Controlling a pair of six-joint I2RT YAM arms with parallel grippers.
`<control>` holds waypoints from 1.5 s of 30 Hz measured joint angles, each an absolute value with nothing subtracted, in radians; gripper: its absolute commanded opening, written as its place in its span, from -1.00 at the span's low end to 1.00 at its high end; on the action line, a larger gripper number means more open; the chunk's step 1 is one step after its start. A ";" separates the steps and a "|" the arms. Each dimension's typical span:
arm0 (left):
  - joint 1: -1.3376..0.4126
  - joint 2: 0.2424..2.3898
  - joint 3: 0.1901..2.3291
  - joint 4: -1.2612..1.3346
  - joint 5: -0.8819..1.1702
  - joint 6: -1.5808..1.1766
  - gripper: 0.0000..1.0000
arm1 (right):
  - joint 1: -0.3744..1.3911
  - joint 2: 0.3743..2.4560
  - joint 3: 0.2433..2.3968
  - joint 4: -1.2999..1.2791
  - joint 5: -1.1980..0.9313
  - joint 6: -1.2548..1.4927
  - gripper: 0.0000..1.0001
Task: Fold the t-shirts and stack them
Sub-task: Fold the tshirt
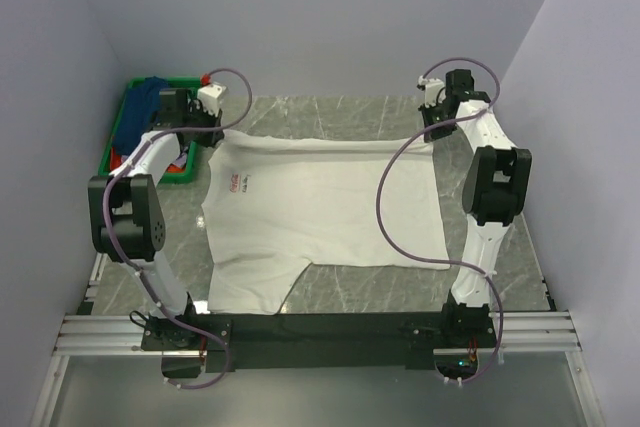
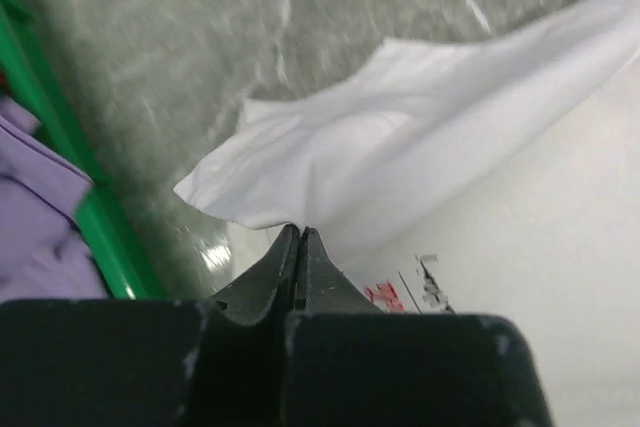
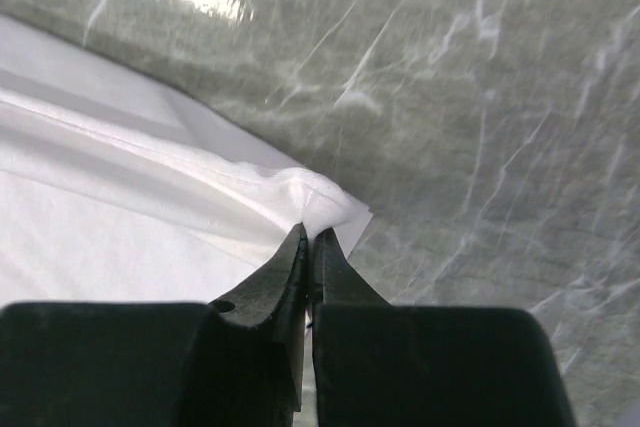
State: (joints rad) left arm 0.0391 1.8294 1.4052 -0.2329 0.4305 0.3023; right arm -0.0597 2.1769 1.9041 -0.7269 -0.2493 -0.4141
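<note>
Matt cloth t-shirt (image 1: 330, 207), glossy marbled table (image 1: 350, 112)

Both arms reach far forward from their bases, elbows raised and turned outward. The left arm (image 1: 140, 197) bends inward at its wrist, so the left gripper (image 1: 208, 135) points down and toward the other hand. Its jaws are pressed together, with an edge of the white shirt (image 1: 320, 207) nipped at their very tips (image 2: 300, 234). The right arm (image 1: 490, 187) mirrors it, forearm stretched ahead and wrist dipped. The right gripper (image 1: 433, 131) is likewise closed, a corner of the same cloth bunched just beyond its tips (image 3: 308, 235). The two hands sit well apart, level with each other.
</note>
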 measured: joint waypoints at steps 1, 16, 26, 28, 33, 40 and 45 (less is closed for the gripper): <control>0.039 1.811 1.371 -0.236 0.430 0.311 -0.99 | -0.060 2.172 1.888 -0.727 -0.252 -0.421 -1.00; 0.028 1.801 1.227 -0.278 0.413 0.381 -0.99 | -0.072 2.164 1.862 -0.884 -0.279 -0.571 0.22; 0.016 1.814 1.262 -0.302 0.402 0.391 -0.99 | -0.059 2.286 2.107 -1.010 -0.298 -0.577 -0.02; 0.015 1.818 1.270 -0.302 0.402 0.396 -0.99 | -0.052 2.311 2.107 -1.026 -0.290 -0.576 -0.02; 0.013 1.846 1.285 -0.307 0.397 0.399 -0.99 | -0.039 2.360 2.110 -1.046 -0.269 -0.573 -0.06; 0.012 1.866 1.303 -0.328 0.394 0.400 -0.99 | -0.037 2.379 2.111 -1.071 -0.268 -0.580 -1.00; 0.011 1.890 1.368 -0.335 0.395 0.376 -0.99 | -0.037 2.376 2.112 -1.067 -0.266 -0.588 -1.00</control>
